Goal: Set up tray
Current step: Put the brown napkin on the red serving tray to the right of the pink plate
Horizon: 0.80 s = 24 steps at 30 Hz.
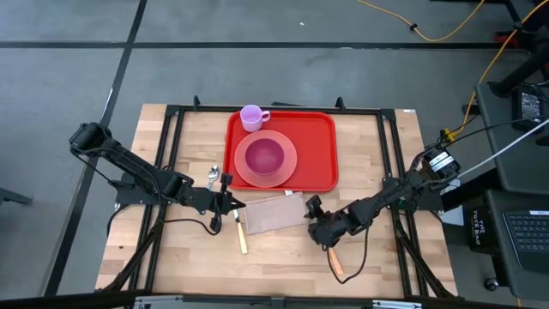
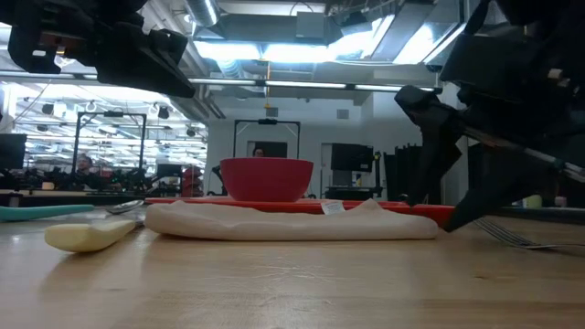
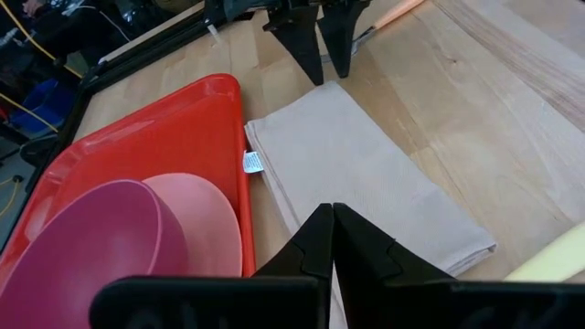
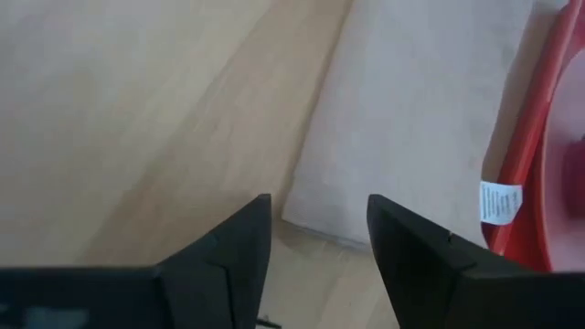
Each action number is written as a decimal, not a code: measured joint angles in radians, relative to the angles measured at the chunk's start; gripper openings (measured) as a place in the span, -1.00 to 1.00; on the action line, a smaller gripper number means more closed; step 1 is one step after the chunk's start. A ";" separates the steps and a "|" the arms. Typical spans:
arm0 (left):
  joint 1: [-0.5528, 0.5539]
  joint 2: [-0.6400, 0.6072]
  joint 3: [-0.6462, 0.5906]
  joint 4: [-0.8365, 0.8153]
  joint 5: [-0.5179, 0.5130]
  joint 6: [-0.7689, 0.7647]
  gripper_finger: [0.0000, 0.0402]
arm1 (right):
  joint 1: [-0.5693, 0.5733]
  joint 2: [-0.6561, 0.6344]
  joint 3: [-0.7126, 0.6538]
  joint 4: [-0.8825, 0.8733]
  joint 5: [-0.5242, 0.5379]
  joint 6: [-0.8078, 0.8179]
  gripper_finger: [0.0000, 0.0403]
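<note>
The red tray [image 1: 319, 137] lies at the table's far middle. It carries a pink plate [image 1: 287, 172] with a magenta bowl [image 1: 264, 156] on it, and a lilac cup [image 1: 252, 117] at its far left corner. A folded beige napkin [image 1: 273, 213] lies flat on the wood just near of the tray. My left gripper [image 1: 233, 204] is shut and hovers over the napkin's left end [image 3: 331, 224]. My right gripper [image 1: 313, 209] is open at the napkin's right end. Its fingers [image 4: 315, 215] stand on either side of that short edge [image 4: 311, 215], and I see no touch.
A spoon [image 1: 213, 176] lies left of the tray. A cream-handled knife [image 1: 241, 233] lies near the napkin's left end. An orange-handled fork [image 1: 336, 262] lies toward the near right. Black frame rails run along both sides. Bare wood shows along the near edge.
</note>
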 joint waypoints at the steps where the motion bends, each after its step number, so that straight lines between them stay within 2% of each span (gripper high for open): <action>1: 0.000 0.000 0.000 0.000 0.000 0.000 -0.99 | -0.001 0.000 0.000 0.001 -0.015 -0.002 -0.08; 7: 0.000 0.000 0.000 0.000 0.000 0.000 -0.97 | -0.007 0.003 0.000 0.001 -0.042 -0.005 -0.08; 24: 0.000 0.000 0.000 0.011 0.000 0.000 -0.96 | -0.047 0.073 0.003 0.043 -0.024 -0.005 -0.08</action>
